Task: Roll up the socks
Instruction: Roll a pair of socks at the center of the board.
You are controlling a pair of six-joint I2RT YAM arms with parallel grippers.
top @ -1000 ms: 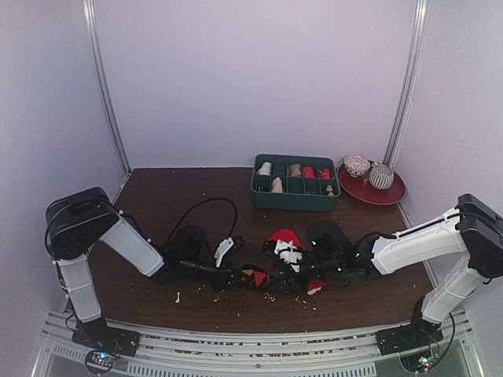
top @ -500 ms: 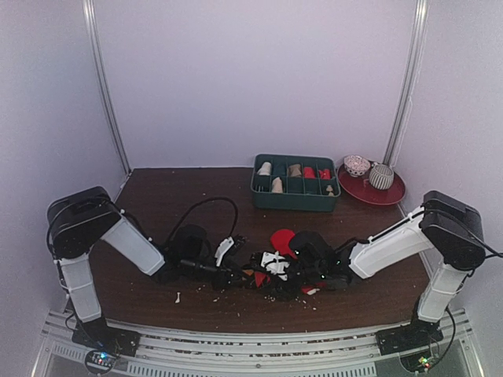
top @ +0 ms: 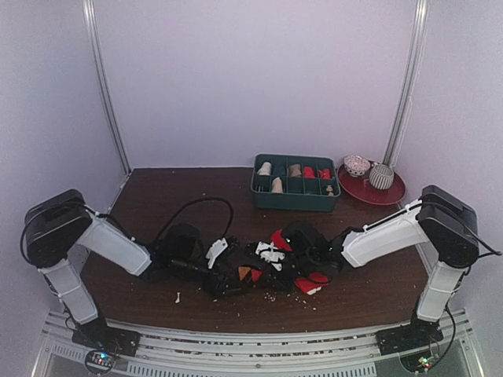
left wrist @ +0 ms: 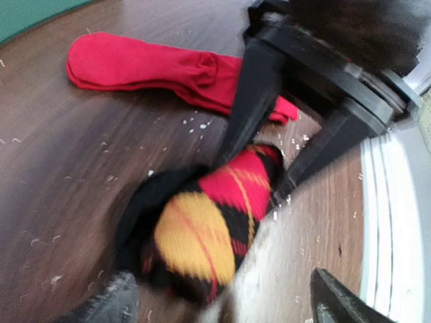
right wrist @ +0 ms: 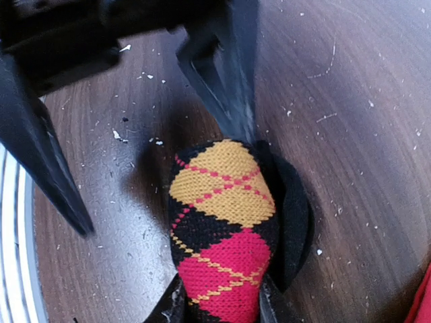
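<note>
The black sock with orange-and-red argyle diamonds (top: 247, 273) lies bunched on the brown table between the two arms. In the right wrist view my right gripper (right wrist: 219, 304) is shut on its red end (right wrist: 225, 269), a finger pressed on each side. My left gripper (left wrist: 222, 286) is open wide, its fingertips (left wrist: 114, 299) apart on both sides of the sock's orange end (left wrist: 195, 235). The plain red sock (left wrist: 148, 64) lies flat behind them, partly hidden under my right gripper (top: 266, 265), and its whitish tip (top: 303, 290) shows near the front. My left gripper (top: 222, 279) sits just left of the argyle sock.
A green compartment tray (top: 295, 204) with small beige and red rolls stands at the back. A red plate (top: 391, 196) with patterned balls is at the back right. A black cable (top: 200, 206) loops behind the left arm. Lint flecks lie about. A metal rail (top: 259, 342) edges the front.
My left gripper has opened, let go of the argyle sock and drawn back left. My right gripper has moved left and closed on the sock's red end.
</note>
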